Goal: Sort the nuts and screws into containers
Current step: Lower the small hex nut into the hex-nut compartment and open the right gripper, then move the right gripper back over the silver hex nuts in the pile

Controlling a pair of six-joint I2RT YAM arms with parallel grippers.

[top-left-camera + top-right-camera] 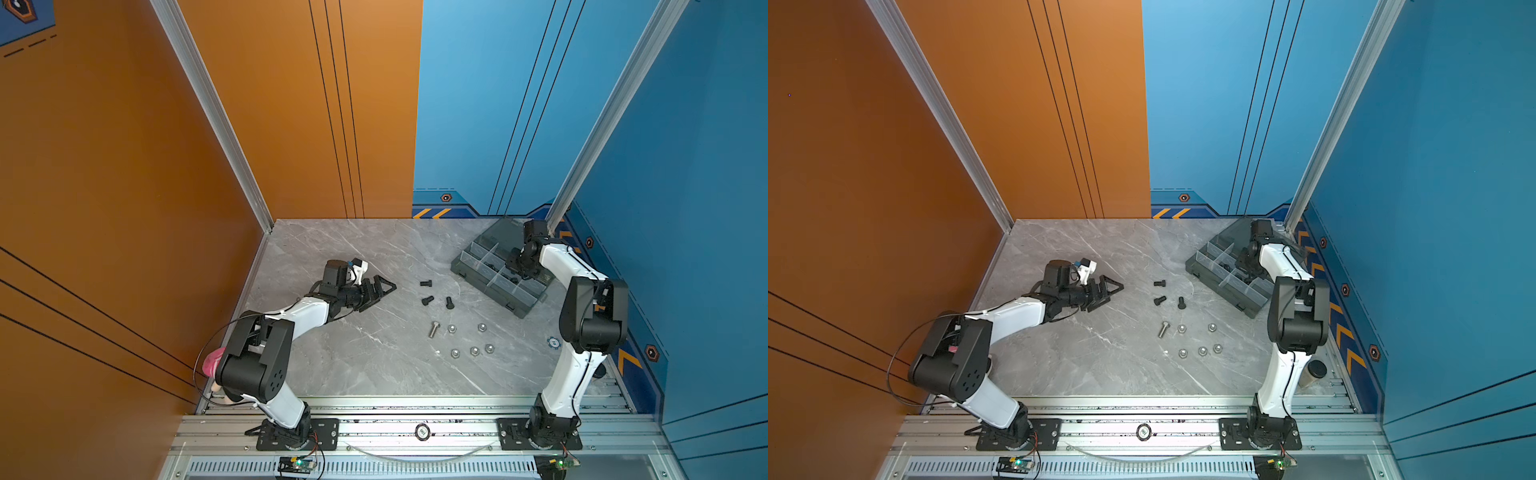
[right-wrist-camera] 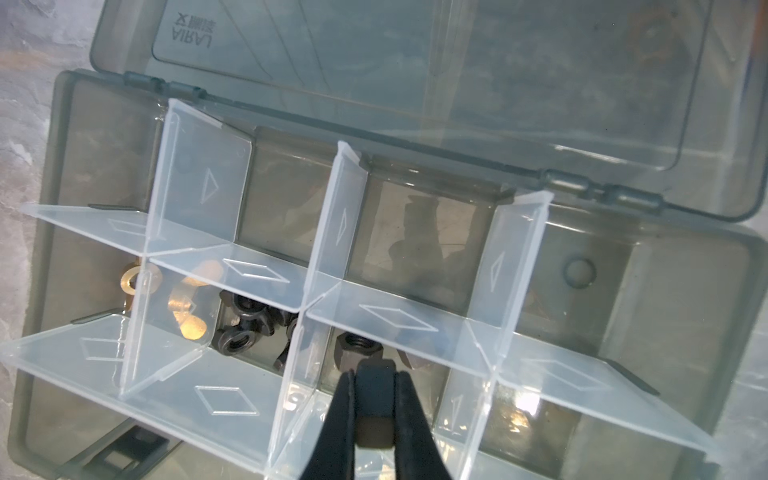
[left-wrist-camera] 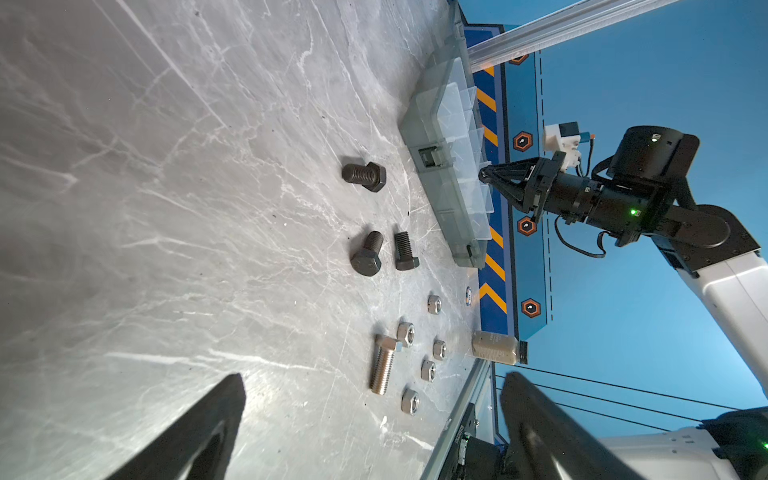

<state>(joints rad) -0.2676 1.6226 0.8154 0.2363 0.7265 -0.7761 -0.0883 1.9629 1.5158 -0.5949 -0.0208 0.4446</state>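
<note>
Your right claw (image 2: 374,376) pinches small black fastener (image 2: 374,415), bolt or nut unclear, over smoky-grey plastic organiser box (image 2: 54,166), likely for drop. Left claw (image 1: 380,291) spread, idle. Stubby black bolts (image 1: 427,300) and shiny silver hex nuts (image 1: 474,351) wait on tabletop (image 1: 332,365).

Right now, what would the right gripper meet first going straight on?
Probably the black hex nut lying in the organiser box compartment directly ahead of the right gripper, and the black piece in its grip would touch it first; the gap is unclear.
</note>
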